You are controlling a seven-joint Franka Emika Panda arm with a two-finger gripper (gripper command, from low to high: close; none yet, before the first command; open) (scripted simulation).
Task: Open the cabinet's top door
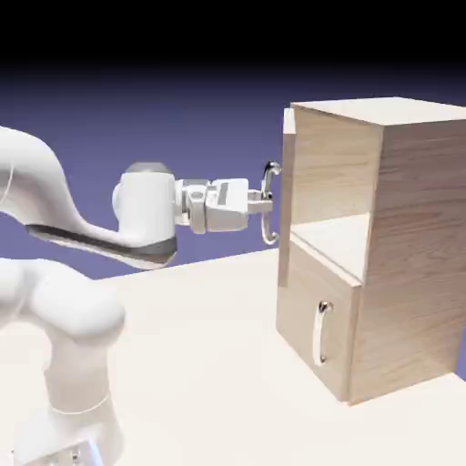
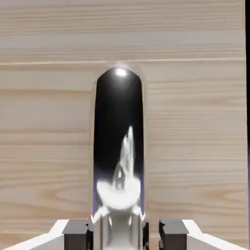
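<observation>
The light-wood cabinet [image 1: 414, 255] stands at the right of the exterior view. Its top door [image 1: 288, 155] is swung out and seen nearly edge-on, so the upper compartment and its shelf [image 1: 341, 238] show. My gripper [image 1: 262, 205] reaches level from the left and is around the middle of that door's curved silver handle [image 1: 270, 171]. In the hand view the shiny handle [image 2: 118, 146] runs up the middle, loosely between my two grey fingertips [image 2: 75, 233], with my gripper [image 2: 119, 234] at the bottom edge. The door's wood grain [image 2: 195, 146] fills the rest.
The shorter lower door [image 1: 305, 305] is closed, with its small silver handle [image 1: 321, 333]. The arm's white links [image 1: 55, 300] rise at the lower left. The pale table [image 1: 200, 364] spreads between the arm and the cabinet.
</observation>
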